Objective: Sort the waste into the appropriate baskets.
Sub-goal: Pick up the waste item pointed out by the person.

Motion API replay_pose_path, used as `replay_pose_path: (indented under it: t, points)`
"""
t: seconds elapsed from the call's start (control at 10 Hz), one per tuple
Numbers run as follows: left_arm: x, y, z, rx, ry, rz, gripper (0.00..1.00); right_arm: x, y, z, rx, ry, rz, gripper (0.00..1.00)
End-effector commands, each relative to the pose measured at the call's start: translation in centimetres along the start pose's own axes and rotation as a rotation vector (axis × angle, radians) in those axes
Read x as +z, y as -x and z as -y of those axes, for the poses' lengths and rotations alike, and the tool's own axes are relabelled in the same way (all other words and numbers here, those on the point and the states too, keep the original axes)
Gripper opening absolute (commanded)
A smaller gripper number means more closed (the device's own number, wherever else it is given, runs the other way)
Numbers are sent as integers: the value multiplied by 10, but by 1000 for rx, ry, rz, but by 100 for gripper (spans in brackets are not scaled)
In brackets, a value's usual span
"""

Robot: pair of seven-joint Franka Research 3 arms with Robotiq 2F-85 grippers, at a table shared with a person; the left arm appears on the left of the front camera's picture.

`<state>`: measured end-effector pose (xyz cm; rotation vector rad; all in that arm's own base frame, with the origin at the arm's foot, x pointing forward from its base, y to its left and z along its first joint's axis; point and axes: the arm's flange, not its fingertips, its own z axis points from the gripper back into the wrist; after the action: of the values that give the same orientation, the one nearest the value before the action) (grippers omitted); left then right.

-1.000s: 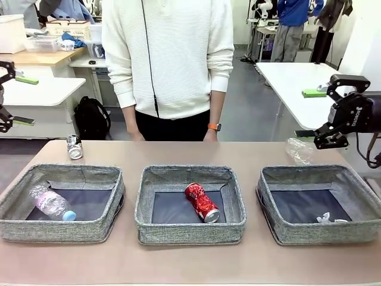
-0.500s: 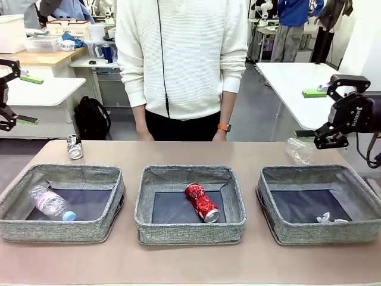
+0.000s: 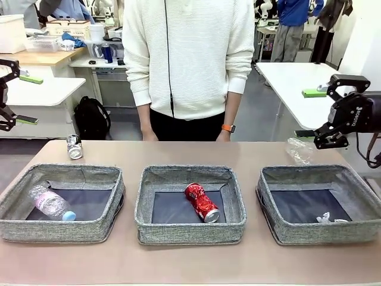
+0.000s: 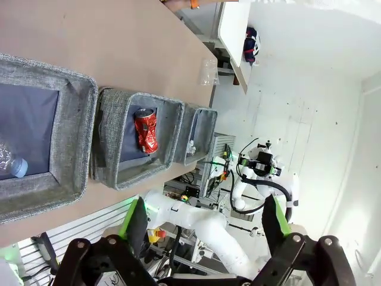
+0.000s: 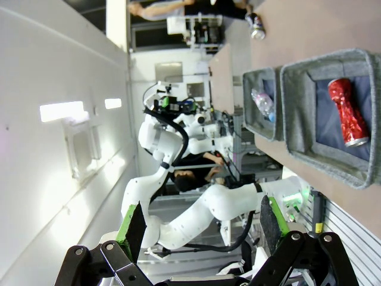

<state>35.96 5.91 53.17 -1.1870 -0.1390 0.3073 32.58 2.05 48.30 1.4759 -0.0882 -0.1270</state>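
Three grey woven baskets stand in a row: left (image 3: 59, 230), middle (image 3: 190, 231) and right (image 3: 324, 233). A clear bottle with pink label and blue cap (image 3: 51, 203) lies in the left basket. In the middle one rests a red can (image 3: 201, 202), and a small white scrap (image 3: 326, 218) sits in the right one. A silver and black can (image 3: 74, 146) lies on the table behind the left basket. Behind the right basket lies a crumpled piece of clear plastic. My left gripper (image 3: 25, 100) hangs open and empty off the table's left end. My right gripper (image 3: 308, 113) is open above the clear plastic.
A person in a white sweater (image 3: 190, 59) stands at the table's far edge, hands down behind it. From the left wrist I see the red can (image 4: 146, 130) and clear bottle (image 4: 208, 71). In the right wrist view are the red can (image 5: 348, 119) and silver and black can (image 5: 256, 27).
The person has shifted to the right along the far edge. Both grippers stay open and nearly still, and the waste has not moved.
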Motion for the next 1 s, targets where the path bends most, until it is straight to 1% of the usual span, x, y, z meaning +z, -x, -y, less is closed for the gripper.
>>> replay_pose_path:
  t: [0.0, 0.9]
  points:
    - [2, -2, 3, 0, 23, -1, 100, 0, 0, -3, -2, -18, 2, 100]
    - [2, -2, 3, 0, 23, -1, 100, 0, 0, -3, -2, -18, 2, 100]
